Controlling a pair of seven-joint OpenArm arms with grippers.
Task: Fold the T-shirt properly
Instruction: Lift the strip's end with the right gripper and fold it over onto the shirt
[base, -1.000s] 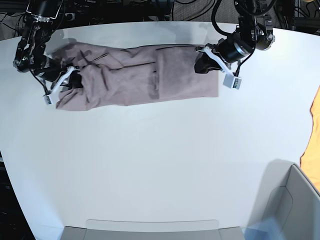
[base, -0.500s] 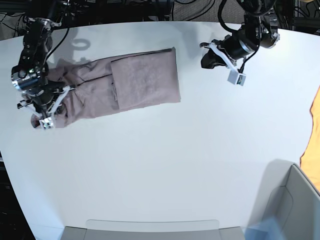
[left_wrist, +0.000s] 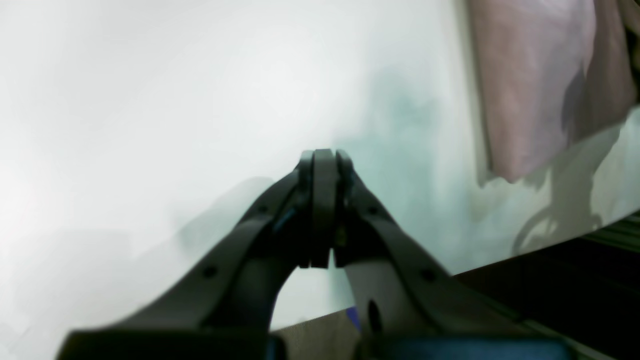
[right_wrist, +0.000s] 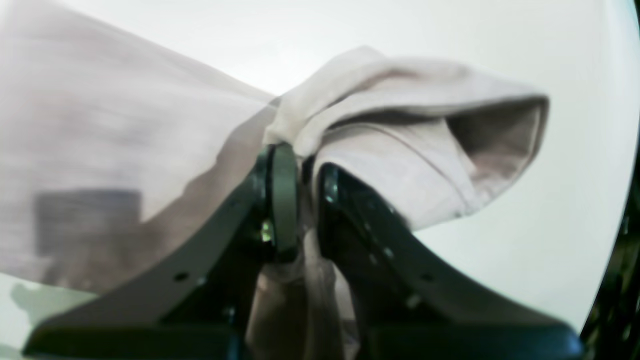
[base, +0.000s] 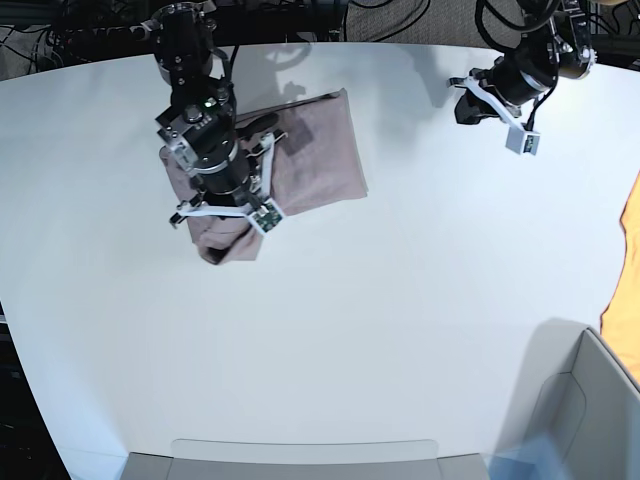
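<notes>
The dusty mauve T-shirt (base: 325, 150) lies partly folded on the white table (base: 400, 280), left of centre at the back. My right gripper (base: 242, 206) is shut on a bunch of its fabric and holds that end lifted over the rest of the shirt. In the right wrist view the cloth (right_wrist: 400, 145) drapes over the shut gripper (right_wrist: 302, 165). My left gripper (base: 467, 108) is shut and empty, well to the right of the shirt. In the left wrist view it (left_wrist: 322, 210) hovers over bare table, with the shirt's edge (left_wrist: 530, 85) at the top right.
A bright orange cloth (base: 628, 270) hangs over the table's right edge. A grey box (base: 585, 410) stands at the front right corner. A shallow grey tray (base: 300, 460) sits along the front edge. Cables and dark gear lie behind the table.
My right gripper has swung from the far left toward the centre, carrying the shirt's left end over the rest. My left arm has drawn back to the upper right.
</notes>
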